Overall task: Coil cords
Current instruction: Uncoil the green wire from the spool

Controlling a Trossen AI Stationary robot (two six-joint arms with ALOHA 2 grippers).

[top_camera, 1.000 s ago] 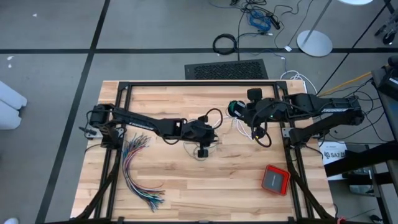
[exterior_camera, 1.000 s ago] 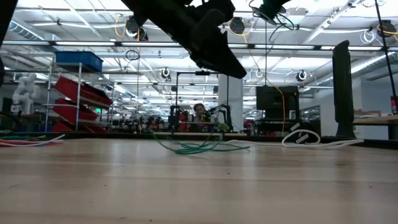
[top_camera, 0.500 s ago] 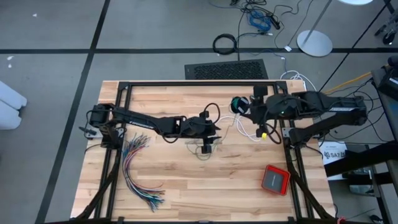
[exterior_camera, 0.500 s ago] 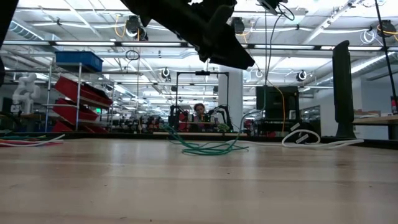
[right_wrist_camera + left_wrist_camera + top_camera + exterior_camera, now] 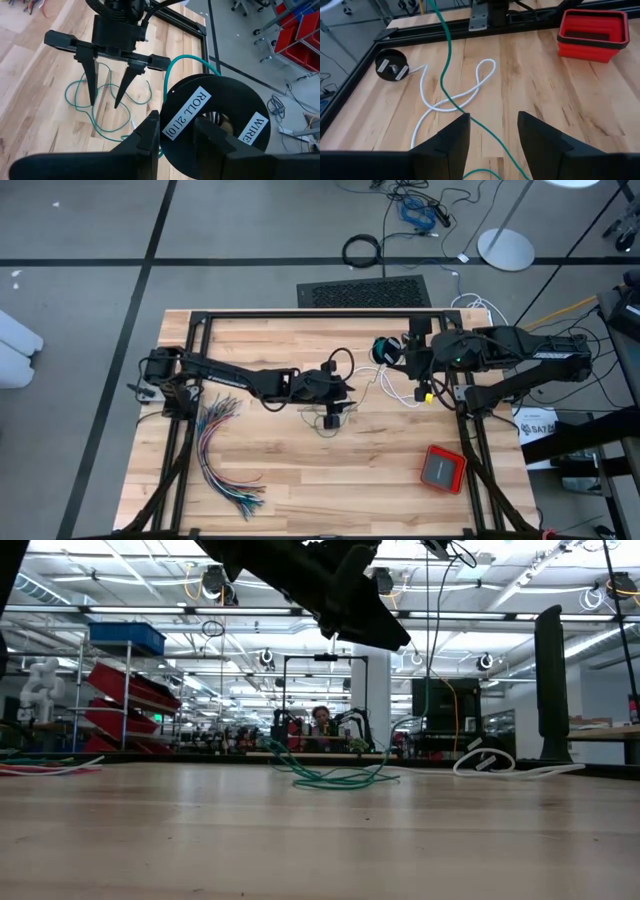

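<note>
Left gripper open, pointing mostly sideways, slightly down, over green cord. Right gripper holds black spool, probably pinched at rim; cord runs toward left gripper.

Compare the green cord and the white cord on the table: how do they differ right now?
The green cord is thinner and rises off the table toward a black spool held in the right gripper; the white cord is thicker and lies flat, looped, ending at a small black disc. The green one passes above the white one in the air, and neither is coiled.
</note>
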